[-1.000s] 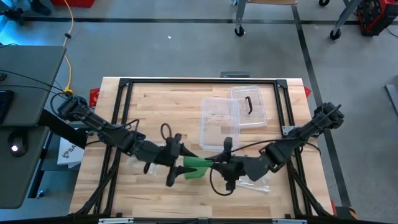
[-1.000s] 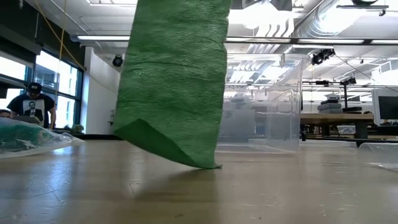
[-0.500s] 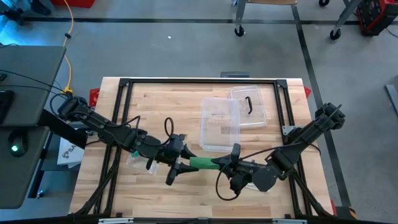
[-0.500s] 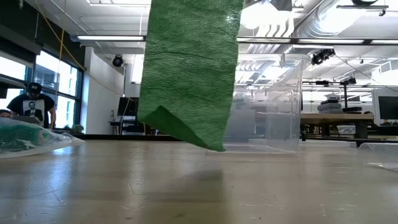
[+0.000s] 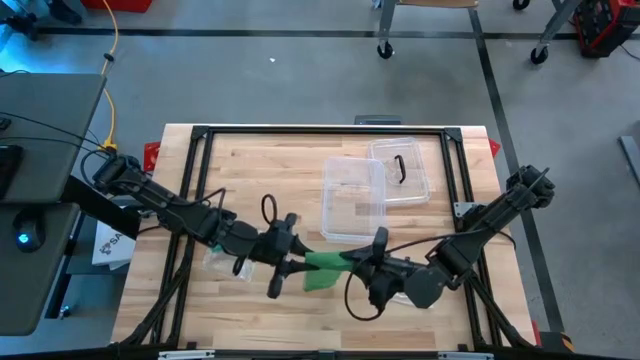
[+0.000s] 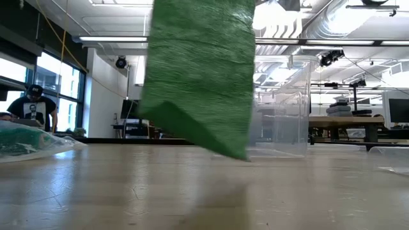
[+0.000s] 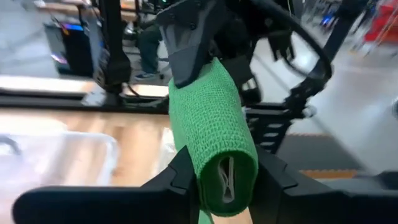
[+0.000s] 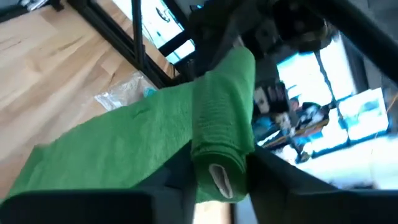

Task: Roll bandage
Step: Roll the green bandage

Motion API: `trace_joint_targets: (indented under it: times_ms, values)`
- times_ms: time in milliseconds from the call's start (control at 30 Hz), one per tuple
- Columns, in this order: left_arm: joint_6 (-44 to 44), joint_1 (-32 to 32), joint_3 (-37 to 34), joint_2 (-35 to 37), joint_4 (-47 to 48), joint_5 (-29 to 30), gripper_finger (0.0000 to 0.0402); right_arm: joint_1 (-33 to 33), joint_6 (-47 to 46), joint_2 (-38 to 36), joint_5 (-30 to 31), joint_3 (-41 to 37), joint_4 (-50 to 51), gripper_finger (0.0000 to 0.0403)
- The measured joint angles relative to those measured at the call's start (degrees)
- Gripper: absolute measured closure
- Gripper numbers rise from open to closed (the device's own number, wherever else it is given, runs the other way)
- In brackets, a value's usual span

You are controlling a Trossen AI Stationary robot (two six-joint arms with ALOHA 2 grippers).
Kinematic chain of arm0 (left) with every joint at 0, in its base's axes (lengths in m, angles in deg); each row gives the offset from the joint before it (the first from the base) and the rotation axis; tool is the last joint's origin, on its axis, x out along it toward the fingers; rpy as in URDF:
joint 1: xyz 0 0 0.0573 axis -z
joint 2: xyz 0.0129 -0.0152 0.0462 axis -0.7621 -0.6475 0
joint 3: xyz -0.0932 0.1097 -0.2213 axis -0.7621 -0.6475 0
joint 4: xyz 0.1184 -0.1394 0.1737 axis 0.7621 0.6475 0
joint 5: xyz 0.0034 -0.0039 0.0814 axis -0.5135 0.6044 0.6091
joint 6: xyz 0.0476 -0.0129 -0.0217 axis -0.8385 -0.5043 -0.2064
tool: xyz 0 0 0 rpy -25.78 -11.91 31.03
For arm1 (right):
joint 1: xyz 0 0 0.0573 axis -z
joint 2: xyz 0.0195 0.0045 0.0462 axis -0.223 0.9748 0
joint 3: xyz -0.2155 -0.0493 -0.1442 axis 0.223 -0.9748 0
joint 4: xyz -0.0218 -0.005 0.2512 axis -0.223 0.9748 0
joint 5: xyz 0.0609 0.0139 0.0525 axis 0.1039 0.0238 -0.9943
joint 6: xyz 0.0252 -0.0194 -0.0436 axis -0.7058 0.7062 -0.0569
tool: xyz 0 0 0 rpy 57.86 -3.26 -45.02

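Observation:
A green bandage (image 5: 325,262), rolled into a short cylinder, hangs level above the table's near middle between my two grippers. My left gripper (image 5: 294,264) is shut on its left end and my right gripper (image 5: 358,262) on its right end. Its loose tail (image 6: 198,76) hangs from the roll as a wide flat strip. The tail's lower corner (image 6: 238,153) ends just above the tabletop. In the right wrist view the tail (image 8: 106,155) spreads away from the roll. My left gripper pinches the roll's left end (image 7: 225,177) between its two fingers (image 7: 180,180), one on each side of the cylinder. It comes level from the table's left, along the roll's length. The roll is clear of the table. My right gripper pinches the roll's right end (image 8: 219,163) between its two fingers (image 8: 267,171), coming level from the table's right, along the roll. The roll sits level in the hold, with the tail hanging slack beneath it.
A clear plastic box (image 5: 352,200) and its lid (image 5: 400,170) lie just beyond the grippers. A plastic bag (image 5: 222,262) lies under the left arm and a clear wrapper (image 5: 412,296) under the right arm. A person (image 6: 32,108) stands beyond the table.
My left gripper has shut on the roll's left end. My right gripper has rolled about its own axis, and its arm has swung toward the near edge. The hanging tail has swung sideways, and its lower corner has risen a little off the table.

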Motion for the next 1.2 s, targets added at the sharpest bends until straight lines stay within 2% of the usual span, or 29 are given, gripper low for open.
trace_joint_targets:
  times_ms: [200, 300, 467, 667, 933, 1067, 1200]
  values:
    - [-12.1, 2.1, 0.0, 0.0, 1.6, 4.4, 0.032, 0.2, -18.5, -1.3, -2.2, 0.0, 5.7, 0.0194]
    - [-17.9, 2.9, 0.0, 0.0, 1.7, 5.8, 0.032, 1.3, -25.7, -1.5, -4.6, 0.0, 7.2, 0.0165]
    - [-25.0, 3.7, 0.0, 0.0, 1.8, 7.9, 0.0321, 2.8, -30.2, -1.5, -6.2, 0.0, 4.4, 0.0166]
    - [-26.5, 4.1, 0.1, 0.1, 2.4, 10.4, 0.0321, 2.7, -29.1, -1.5, -7.9, 0.0, 2.1, 0.0174]
    - [-26.2, 4.0, 0.1, 0.1, 3.1, 13.1, 0.0321, 1.7, -30.8, -1.5, -7.1, 0.7, 4.9, 0.0173]
    - [-21.9, 4.2, 0.0, 0.2, 2.8, 14.7, 0.0321, 1.5, -34.2, -1.5, -6.9, 3.0, 9.4, 0.0167]
    - [-18.9, 4.2, 0.1, 0.3, 2.5, 14.1, 0.0321, 0.9, -32.7, -1.5, -6.9, 3.2, 8.7, 0.0166]
